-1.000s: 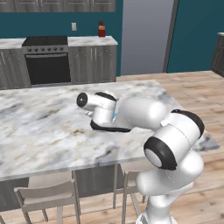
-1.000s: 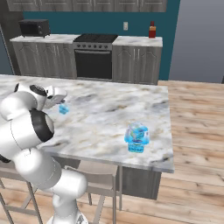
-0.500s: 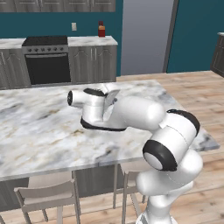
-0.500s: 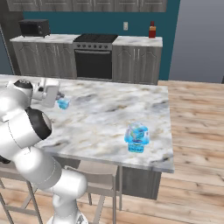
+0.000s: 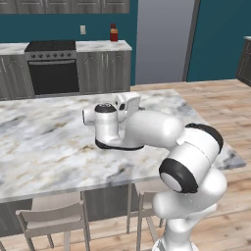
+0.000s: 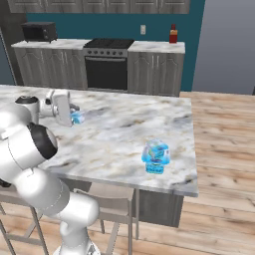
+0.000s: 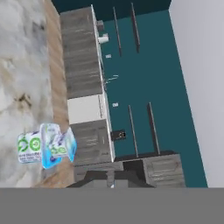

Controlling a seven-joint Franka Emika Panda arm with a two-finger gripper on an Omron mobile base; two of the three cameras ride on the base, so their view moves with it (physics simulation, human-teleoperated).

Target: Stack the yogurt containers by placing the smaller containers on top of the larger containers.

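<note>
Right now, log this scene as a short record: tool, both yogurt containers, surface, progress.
tool: shut, low over the marble island
small cup: right at the tool's tip; cannot tell whether it is held
larger tub: upright on the island near a corner, well apart from the small cup
marble island: carries the larger tub
stacking: not yet done

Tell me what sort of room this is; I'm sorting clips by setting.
A home kitchen, rendered: a marble island with stools tucked under it, and a black stove set among grey cabinets.
</note>
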